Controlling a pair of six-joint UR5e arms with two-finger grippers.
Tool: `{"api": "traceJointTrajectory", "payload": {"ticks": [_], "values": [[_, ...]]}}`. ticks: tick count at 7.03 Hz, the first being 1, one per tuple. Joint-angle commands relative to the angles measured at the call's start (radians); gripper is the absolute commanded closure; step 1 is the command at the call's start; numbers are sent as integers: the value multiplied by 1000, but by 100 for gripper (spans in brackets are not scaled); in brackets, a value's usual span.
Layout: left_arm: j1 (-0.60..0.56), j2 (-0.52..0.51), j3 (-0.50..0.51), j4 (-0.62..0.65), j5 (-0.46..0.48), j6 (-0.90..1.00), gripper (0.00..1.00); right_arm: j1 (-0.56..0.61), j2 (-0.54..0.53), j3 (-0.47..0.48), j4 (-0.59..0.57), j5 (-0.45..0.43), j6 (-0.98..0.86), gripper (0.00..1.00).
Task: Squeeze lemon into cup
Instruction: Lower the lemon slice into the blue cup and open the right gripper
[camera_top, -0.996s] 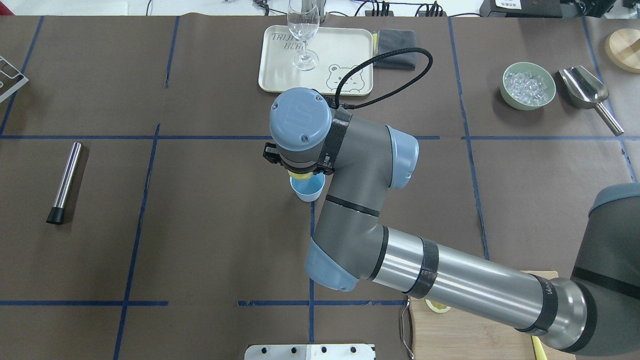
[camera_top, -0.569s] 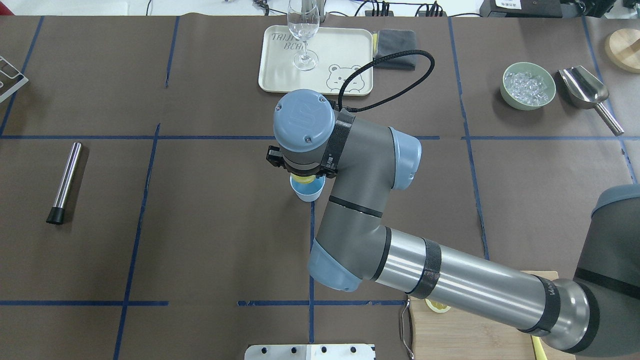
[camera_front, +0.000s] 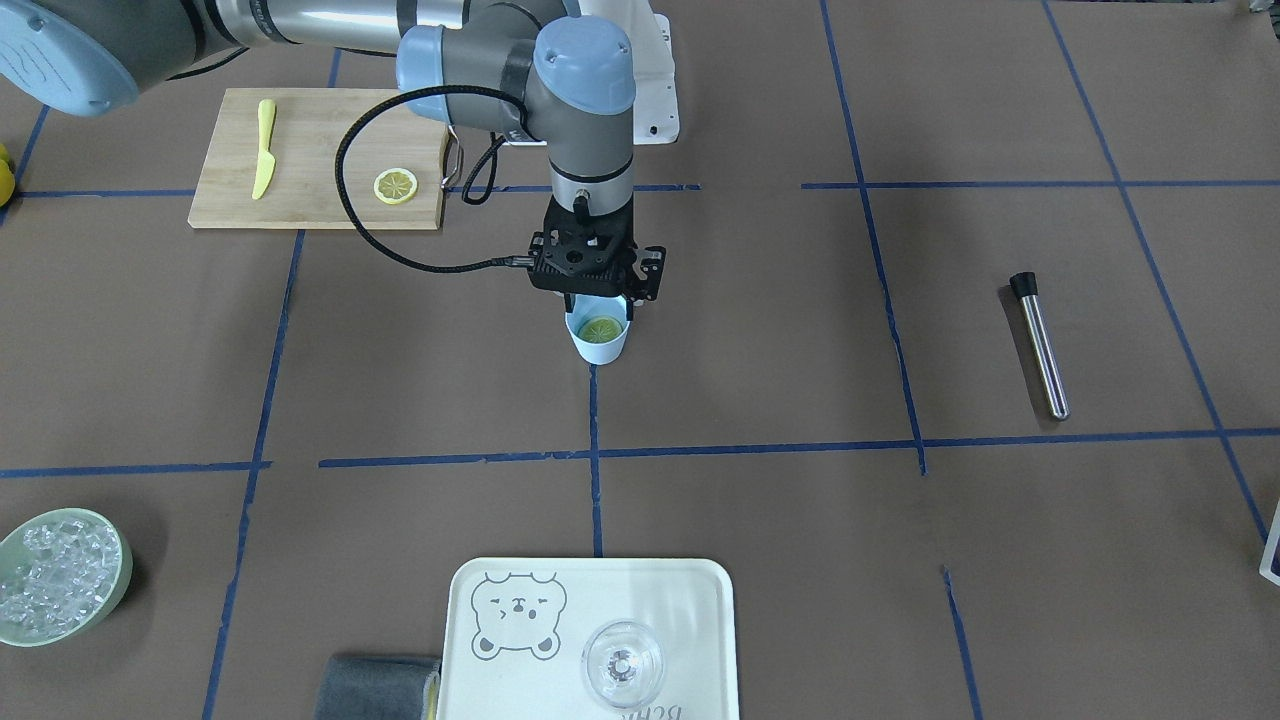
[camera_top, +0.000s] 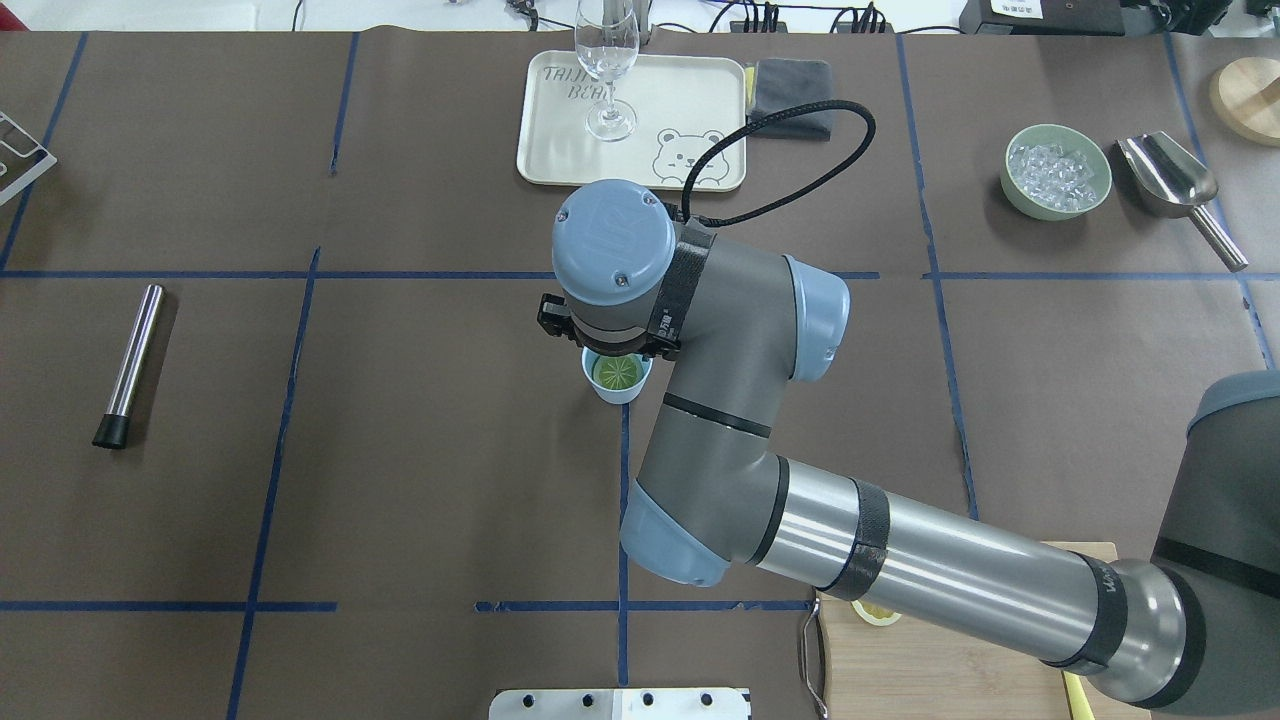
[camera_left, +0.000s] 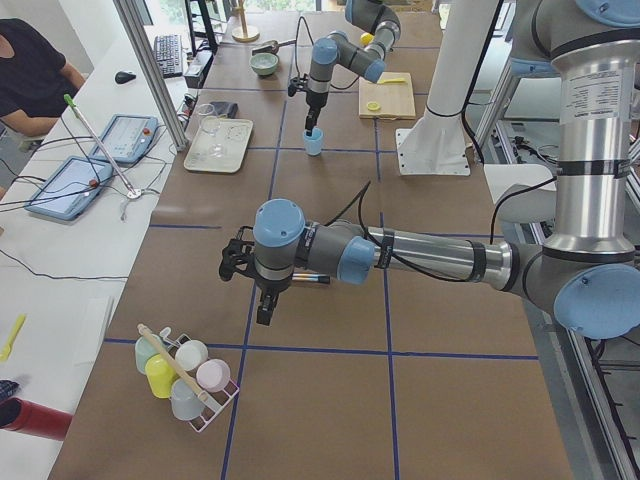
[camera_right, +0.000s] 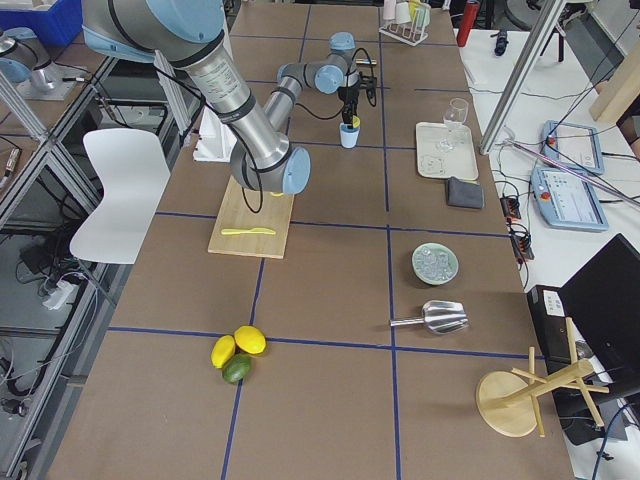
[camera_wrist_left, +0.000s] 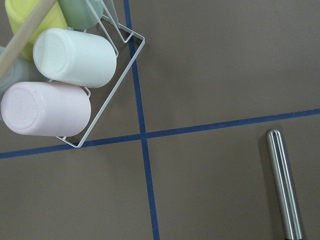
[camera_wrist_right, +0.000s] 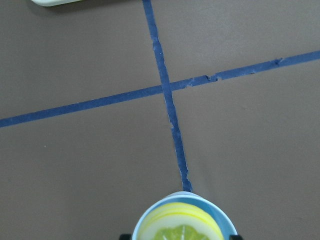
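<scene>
Left gripper (camera_left: 262, 312): well apart from the cup (camera_front: 598, 349); spread or closed, cannot tell.
Right gripper (camera_front: 598, 298): directly above cup, jaws seemingly spread, empty.
Cup: upright, 6 o'clock of tray (camera_top: 690, 90), overhead view.
Lemon (camera_front: 601, 329): flat inside cup.

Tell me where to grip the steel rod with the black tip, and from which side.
Grip the steel rod on its bare shaft near the middle, coming straight down from above with the jaws across its narrow width. It lies flat, long and thin, so only its round sides offer a hold.
</scene>
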Motion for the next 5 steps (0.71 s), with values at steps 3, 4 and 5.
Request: {"api": "traceJointTrajectory", "payload": {"ticks": [3,4,5], "values": [[3,-26,0,2,3,-38,0,14,-3,33,-20,7,-5,0],[16,-50,-7,0,5,-125,0,38,-52,78,-20,55,-33,0],[102,-51,-33,14,14,-138,0,70,-131,158,-20,76,-105,0]]}}
